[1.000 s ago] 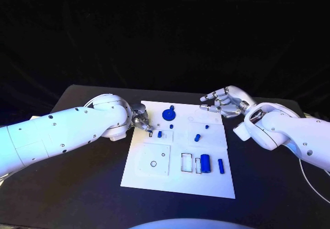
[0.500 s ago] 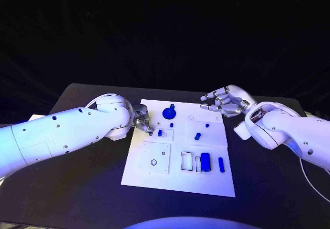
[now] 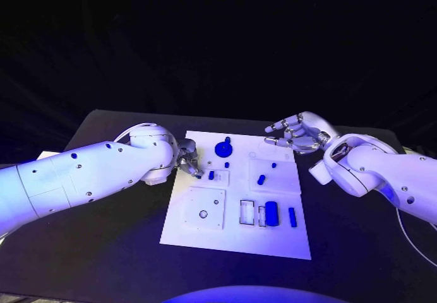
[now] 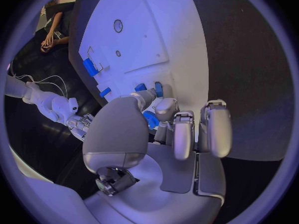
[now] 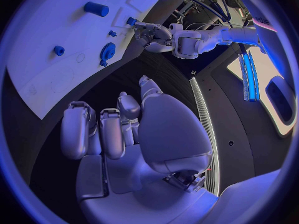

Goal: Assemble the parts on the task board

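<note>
Left hand [image 3: 189, 159] sat at task board [image 3: 196, 230] left edge, fingertips near small blue part [image 3: 211, 175]; grip unclear. Right hand [image 3: 297, 133] hovered empty, fingers spread, beyond far right corner.

We see a dim scene under blue-violet light, with a black backdrop that swallows all detail behind the table [image 3: 109, 126]. The white board [image 3: 239, 233] is the brightest surface and shows mild glare, and the white arms pick up a strong blue tint. Faint shadows lie beside the small pieces. Both wrist pictures are round fisheye views with dark rims, and straight board edges bend in them. The near palms look soft, slightly out of focus.
</note>
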Robot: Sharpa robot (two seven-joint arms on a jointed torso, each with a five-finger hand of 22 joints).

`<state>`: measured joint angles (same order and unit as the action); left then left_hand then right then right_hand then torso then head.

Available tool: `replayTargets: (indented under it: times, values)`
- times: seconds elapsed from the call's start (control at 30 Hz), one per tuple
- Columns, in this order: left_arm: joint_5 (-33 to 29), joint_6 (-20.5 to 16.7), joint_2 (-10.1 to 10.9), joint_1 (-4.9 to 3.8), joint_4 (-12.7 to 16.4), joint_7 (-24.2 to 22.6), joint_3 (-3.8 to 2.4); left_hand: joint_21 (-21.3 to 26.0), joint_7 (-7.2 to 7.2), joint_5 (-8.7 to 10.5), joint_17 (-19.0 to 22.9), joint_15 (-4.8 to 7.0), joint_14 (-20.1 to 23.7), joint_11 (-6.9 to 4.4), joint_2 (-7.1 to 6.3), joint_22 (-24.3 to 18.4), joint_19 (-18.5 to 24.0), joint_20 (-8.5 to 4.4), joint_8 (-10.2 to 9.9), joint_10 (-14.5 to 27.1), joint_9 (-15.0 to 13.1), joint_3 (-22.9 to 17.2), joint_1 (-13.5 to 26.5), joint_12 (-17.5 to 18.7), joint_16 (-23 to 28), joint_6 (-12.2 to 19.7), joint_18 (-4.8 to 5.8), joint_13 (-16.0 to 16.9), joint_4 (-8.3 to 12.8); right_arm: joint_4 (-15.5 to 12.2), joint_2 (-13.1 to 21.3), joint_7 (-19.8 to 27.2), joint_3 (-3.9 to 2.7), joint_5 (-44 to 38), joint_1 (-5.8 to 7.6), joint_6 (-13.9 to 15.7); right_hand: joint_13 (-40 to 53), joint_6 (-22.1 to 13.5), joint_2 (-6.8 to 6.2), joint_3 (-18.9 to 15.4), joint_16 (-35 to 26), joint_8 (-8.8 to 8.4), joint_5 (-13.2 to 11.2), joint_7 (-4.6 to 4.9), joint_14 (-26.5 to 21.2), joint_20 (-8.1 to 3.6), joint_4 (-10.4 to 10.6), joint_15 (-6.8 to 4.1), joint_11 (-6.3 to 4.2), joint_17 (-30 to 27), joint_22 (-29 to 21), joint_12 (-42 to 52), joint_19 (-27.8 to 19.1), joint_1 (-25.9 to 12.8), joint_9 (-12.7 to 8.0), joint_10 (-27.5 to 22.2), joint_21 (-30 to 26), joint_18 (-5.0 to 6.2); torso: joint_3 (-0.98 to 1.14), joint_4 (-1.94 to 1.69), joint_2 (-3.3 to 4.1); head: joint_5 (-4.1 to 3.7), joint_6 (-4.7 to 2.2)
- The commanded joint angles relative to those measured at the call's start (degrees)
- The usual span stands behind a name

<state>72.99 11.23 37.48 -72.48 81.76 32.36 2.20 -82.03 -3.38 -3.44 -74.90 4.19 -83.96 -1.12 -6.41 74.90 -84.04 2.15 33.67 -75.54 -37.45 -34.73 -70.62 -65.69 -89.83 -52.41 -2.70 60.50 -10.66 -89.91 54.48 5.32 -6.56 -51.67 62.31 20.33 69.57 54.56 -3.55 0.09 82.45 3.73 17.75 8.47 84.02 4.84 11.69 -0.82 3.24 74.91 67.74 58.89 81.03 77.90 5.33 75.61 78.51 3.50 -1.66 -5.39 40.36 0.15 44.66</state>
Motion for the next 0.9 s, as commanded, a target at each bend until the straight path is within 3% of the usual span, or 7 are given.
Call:
replayTargets:
  times: [0.03,0.9]
  values:
    - [0.60,2.25,0.09,0.21,0.05,0.59,0.11,-0.12,0.32,-0.33,-15.10,0.02,-6.04,0.03,0.42,4.40,-0.30,-0.02,0.38,-0.29,-0.05,-6.90,-0.06,-0.13,-0.17,0.04,-0.02,-0.03,6.40,-0.11,0.03,0.29,-0.01,-0.16,-0.05,-0.91,-0.02,0.25,0.75,-0.11,-0.29,0.18,0.29,0.06,3.48,-0.02,-0.12,-0.26,0.13,4.83,-0.04,0.03,-0.45,0.02,0.09,-0.30,-0.37,0.95,-0.02,-0.02,0.01,-0.07,0.04]
    - [-1.78,2.86,-0.67,0.23,-0.40,0.47,0.12,-0.06,0.45,-0.28,-15.10,0.04,-6.04,-0.03,0.24,4.38,-0.28,-0.02,0.62,-0.56,-0.12,-7.10,0.76,-0.27,-0.17,-0.28,-0.03,0.11,6.22,-0.10,-0.03,0.27,-0.01,-0.16,-0.06,-1.05,-0.03,0.26,0.85,-0.11,-0.31,0.19,0.33,0.06,3.48,-0.03,-0.13,-0.27,0.13,4.81,-0.05,0.04,-0.44,0.01,0.10,-0.28,-0.38,0.95,-0.03,-0.03,-0.01,0.10,0.26]
